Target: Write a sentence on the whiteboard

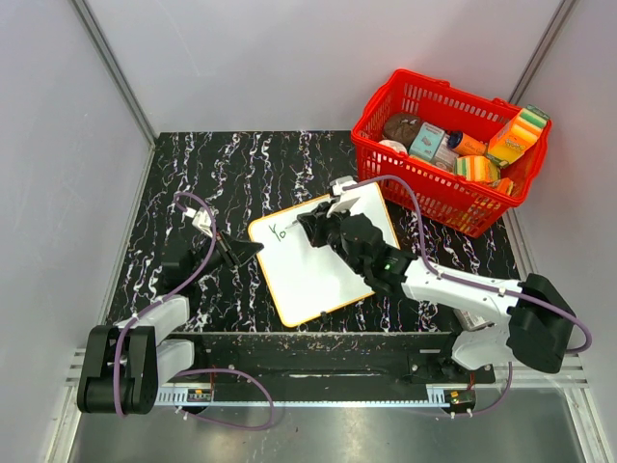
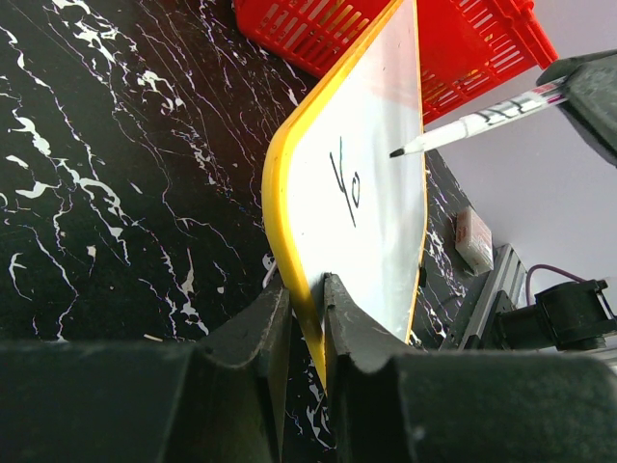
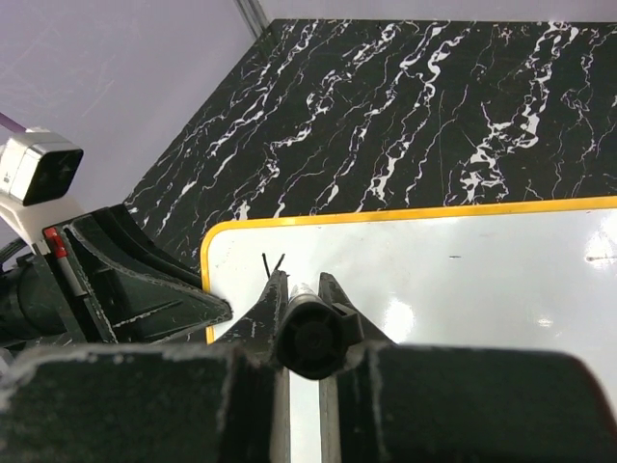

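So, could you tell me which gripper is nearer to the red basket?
Right. The right gripper, holding a marker, hovers over the whiteboard; the left gripper clamps its edge farthest from the red basket.

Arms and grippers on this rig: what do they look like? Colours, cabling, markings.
Both arms match: white links on the left arm and right arm, black joint housings and bases, and a purple cable looped outside each. The left gripper and right gripper have matte black wedge fingers. A small green spot shows near the right wrist. No readable markings.
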